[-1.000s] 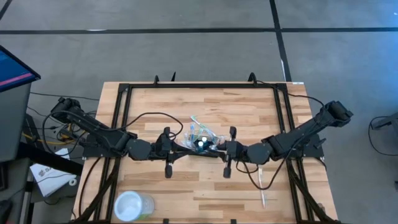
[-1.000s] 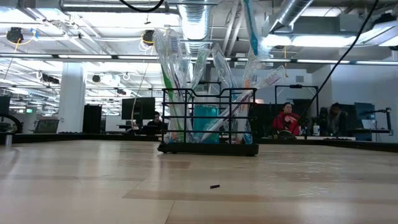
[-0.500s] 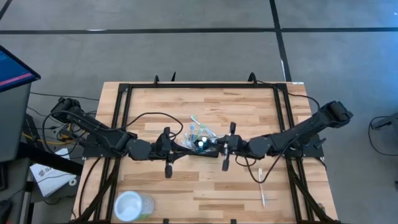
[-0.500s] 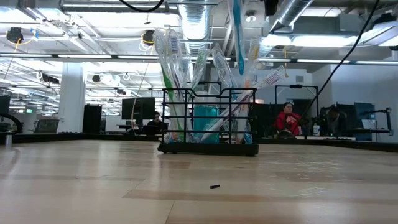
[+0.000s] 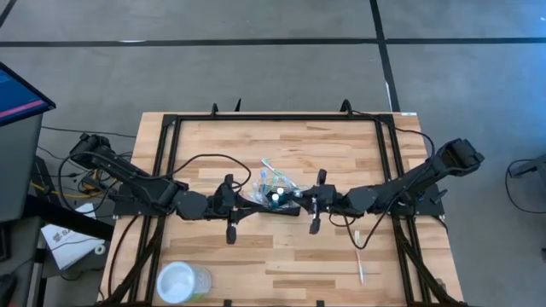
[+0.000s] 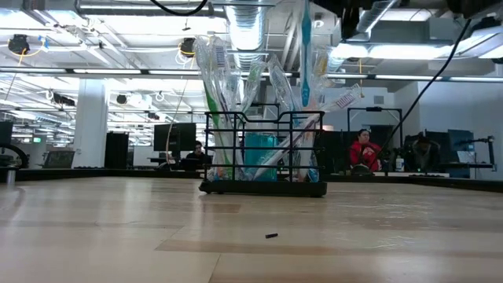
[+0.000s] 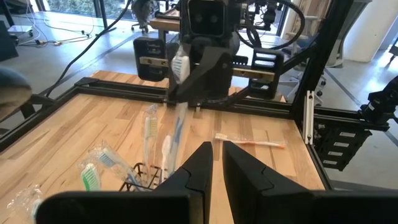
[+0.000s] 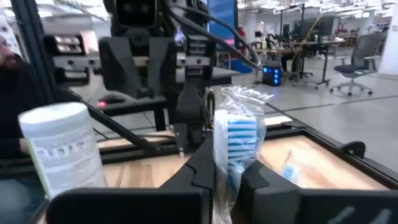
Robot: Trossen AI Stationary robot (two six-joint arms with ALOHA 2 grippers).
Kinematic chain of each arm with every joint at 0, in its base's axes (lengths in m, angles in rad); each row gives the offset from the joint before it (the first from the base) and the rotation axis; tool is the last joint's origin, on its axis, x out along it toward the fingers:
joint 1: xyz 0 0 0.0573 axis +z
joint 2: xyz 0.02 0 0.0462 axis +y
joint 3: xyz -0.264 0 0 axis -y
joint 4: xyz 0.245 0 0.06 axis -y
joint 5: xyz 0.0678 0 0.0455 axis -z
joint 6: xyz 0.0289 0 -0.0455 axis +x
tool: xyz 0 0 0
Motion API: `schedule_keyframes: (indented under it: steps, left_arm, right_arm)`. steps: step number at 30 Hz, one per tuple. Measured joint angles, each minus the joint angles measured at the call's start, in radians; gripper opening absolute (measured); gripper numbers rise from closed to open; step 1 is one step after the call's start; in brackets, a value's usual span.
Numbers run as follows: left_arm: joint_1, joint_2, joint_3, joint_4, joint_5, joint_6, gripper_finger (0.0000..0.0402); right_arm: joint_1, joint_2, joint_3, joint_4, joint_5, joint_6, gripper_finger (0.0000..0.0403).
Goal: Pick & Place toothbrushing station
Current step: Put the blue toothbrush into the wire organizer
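Flanking the caddy (image 5: 275, 199) (mid-table): both end effectors

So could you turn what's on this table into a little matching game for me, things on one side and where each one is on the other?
Things:
1. wire-mesh caddy
2. white lidded canister
3. loose toothbrush
4. wrapped blue toothbrush

Places:
A. lying flat on the wood under the right arm
B. between the fingers of the right gripper
C. by the table's near edge, on the left arm's side
D. mid-table, between the left gripper and the right one

Pairs: 1-D, 2-C, 3-A, 4-B
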Motion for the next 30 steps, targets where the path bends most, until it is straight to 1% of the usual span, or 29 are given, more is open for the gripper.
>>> schedule_keyframes:
  steps: [6,11,15,20,22,25,30]
  left_arm:
    - [0.000,0.000,0.000,0.000,-0.001,0.000,0.0030]
    - [0.000,0.000,0.000,0.000,-0.001,0.000,0.0030]
    - [0.000,0.000,0.000,0.001,-0.002,0.000,0.0030]
    - [0.000,0.000,0.000,0.001,-0.002,0.000,0.0030]
    - [0.000,0.000,0.000,0.002,-0.001,0.000,0.0030]
    - [0.000,0.000,0.000,0.002,-0.001,0.000,0.0030]
    - [0.000,0.000,0.000,0.002,-0.001,0.000,0.0030]
  right_arm:
    - [-0.020,0.000,-0.072,0.090,-0.003,0.017,0.0007]
    - [-0.026,0.000,-0.118,0.173,-0.005,0.031,0.0017]
    - [-0.032,0.000,-0.135,0.182,-0.007,0.042,0.0007]
    - [-0.038,0.000,-0.135,0.184,-0.009,0.043,0.0018]
    - [-0.046,0.003,-0.135,0.185,-0.016,0.055,0.0013]
    - [-0.058,0.040,-0.136,0.205,-0.051,0.060,0.0007]
    - [-0.068,0.151,-0.135,0.317,-0.057,0.070,0.0017]
